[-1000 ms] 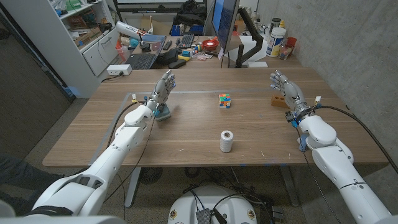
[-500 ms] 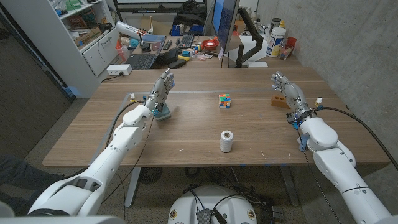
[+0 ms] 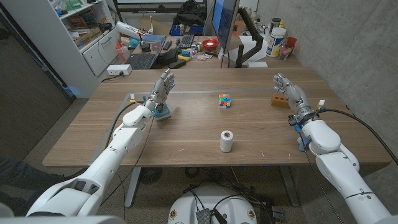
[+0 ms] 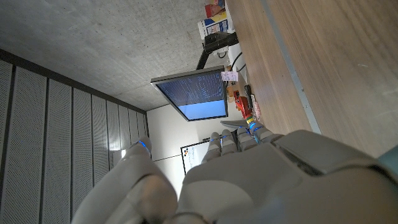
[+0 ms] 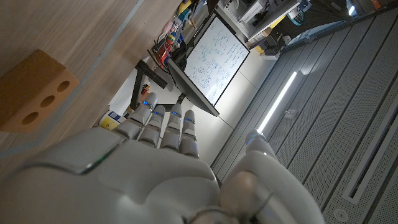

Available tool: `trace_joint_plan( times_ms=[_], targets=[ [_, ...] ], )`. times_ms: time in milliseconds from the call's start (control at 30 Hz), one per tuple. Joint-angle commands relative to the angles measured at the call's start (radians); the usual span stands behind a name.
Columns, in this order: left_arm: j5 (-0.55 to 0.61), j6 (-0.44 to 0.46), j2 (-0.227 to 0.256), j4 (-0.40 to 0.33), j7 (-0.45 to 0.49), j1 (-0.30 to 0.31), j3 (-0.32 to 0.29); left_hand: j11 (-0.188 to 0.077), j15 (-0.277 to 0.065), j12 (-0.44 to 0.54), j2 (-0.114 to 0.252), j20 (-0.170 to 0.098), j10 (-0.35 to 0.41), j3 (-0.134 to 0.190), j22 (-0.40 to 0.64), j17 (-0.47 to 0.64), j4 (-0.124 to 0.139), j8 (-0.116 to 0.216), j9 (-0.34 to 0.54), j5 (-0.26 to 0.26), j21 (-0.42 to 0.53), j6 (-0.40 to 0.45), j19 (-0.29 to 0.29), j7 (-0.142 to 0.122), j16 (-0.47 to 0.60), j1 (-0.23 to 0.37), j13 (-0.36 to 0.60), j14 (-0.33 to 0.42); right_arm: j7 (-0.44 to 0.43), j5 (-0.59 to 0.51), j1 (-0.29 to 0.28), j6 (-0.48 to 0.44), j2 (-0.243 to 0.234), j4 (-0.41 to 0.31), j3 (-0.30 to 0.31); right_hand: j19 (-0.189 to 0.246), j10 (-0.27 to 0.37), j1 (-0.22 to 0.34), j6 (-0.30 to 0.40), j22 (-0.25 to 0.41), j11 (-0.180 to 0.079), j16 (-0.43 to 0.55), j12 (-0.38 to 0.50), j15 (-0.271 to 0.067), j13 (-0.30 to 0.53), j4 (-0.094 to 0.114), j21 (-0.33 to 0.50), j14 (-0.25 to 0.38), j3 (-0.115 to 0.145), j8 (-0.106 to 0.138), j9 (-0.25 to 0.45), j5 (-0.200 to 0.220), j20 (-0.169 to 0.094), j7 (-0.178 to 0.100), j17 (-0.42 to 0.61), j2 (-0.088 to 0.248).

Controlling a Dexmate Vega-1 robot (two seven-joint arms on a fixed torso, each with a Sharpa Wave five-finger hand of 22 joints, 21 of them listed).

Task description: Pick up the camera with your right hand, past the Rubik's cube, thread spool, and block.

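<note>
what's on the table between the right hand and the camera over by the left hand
In the head view, the Rubik's cube stands roughly midway between the right hand and the camera. The wooden block sits beside the right hand; the thread spool stands nearer the robot.

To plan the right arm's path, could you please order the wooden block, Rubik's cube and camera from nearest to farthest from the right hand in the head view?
1. Wooden block: just beside the right hand.
2. Rubik's cube: table middle.
3. Camera: far across, by the left hand.

Wooden table [image 3: 186,134]: Rubik's cube [image 3: 224,101], thread spool [image 3: 226,141], block [image 3: 279,100], camera [image 3: 161,112].
</note>
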Motion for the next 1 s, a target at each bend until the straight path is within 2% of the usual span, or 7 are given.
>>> trace_joint_plan(
  times_ms=[33, 400, 1000],
  targets=[
    [-0.001, 0.006, 0.004, -0.024, 0.01, 0.013, -0.001, -0.002, 0.002, 0.002, 0.004, -0.033, -0.006, -0.004, 0.002, 0.004, 0.0, -0.001, 0.006, 0.006, -0.006, 0.002, 0.001, 0.001, 0.001, 0.009, 0.005, -0.003, -0.015, -0.011, -0.041, -0.004, 0.009, -0.036, 0.02, 0.009, 0.008, 0.011, -0.003, 0.003, 0.002, -0.003, -0.003, 0.003, 0.001, -0.004, -0.005, 0.012, -0.003, 0.003, 0.003, 0.001, -0.016, -0.005, 0.004, 0.001],
    [0.002, 0.016, 0.01, -0.04, 0.018, 0.018, 0.001, -0.001, 0.001, 0.002, 0.005, -0.033, -0.005, -0.006, 0.002, 0.004, 0.0, 0.0, 0.006, 0.007, -0.01, 0.004, 0.002, -0.001, 0.001, 0.01, 0.005, -0.003, -0.026, -0.018, -0.076, -0.005, 0.023, -0.055, 0.032, 0.011, 0.009, 0.012, -0.002, 0.004, 0.001, -0.004, -0.003, 0.002, 0.001, -0.005, -0.01, 0.012, -0.004, 0.003, 0.003, 0.0, -0.015, -0.005, 0.004, 0.001],
    [0.004, 0.004, -0.007, -0.011, 0.013, 0.0, 0.009, -0.001, 0.001, 0.002, 0.007, -0.032, -0.005, -0.01, 0.002, 0.004, 0.0, -0.001, 0.006, 0.007, -0.016, 0.004, 0.004, 0.001, 0.001, 0.012, 0.005, -0.002, -0.052, -0.043, -0.139, -0.014, 0.041, -0.1, 0.066, 0.014, 0.008, 0.016, -0.003, 0.004, -0.001, -0.004, -0.004, 0.0, 0.001, -0.01, -0.02, 0.013, -0.006, 0.003, 0.003, 0.001, -0.014, -0.007, 0.004, -0.001]
  ],
)
